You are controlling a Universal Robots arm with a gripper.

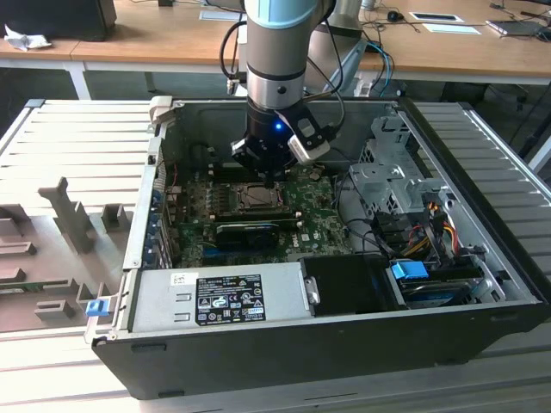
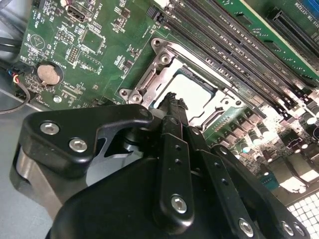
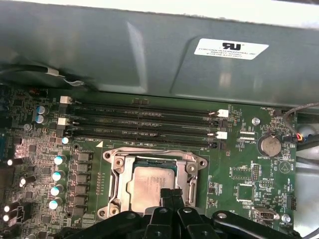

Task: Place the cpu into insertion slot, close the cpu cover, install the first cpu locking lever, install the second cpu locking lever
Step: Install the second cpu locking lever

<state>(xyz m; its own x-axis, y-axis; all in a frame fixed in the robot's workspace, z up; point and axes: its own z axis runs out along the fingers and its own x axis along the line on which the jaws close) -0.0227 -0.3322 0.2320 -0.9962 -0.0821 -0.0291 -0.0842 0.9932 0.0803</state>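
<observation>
The cpu (image 3: pixel 147 186) lies flat in the insertion slot (image 3: pixel 112 201) on the green motherboard, its silvery face up. The grey cpu cover (image 3: pixel 154 161) is folded down around it, so the chip shows through the square cut-out. My gripper (image 3: pixel 172 193) is shut with nothing between its black fingers. Its tips sit over the edge of the chip and the cover's frame. In the second wrist view the fingertips (image 2: pixel 172 105) meet just before the cpu (image 2: pixel 194 93), with the cover (image 2: pixel 148 83) beside them. From outside, the gripper (image 1: pixel 265 176) hangs just above the slot (image 1: pixel 258 199).
The computer case (image 1: pixel 146 224) walls in the board on all sides. Long black memory slots (image 3: pixel 144 122) run beside the socket. A black card (image 1: pixel 258 231), a grey power supply (image 1: pixel 215 297) and loose cables (image 1: pixel 370 224) lie nearby. A coin battery (image 3: pixel 269 145) sits on the board.
</observation>
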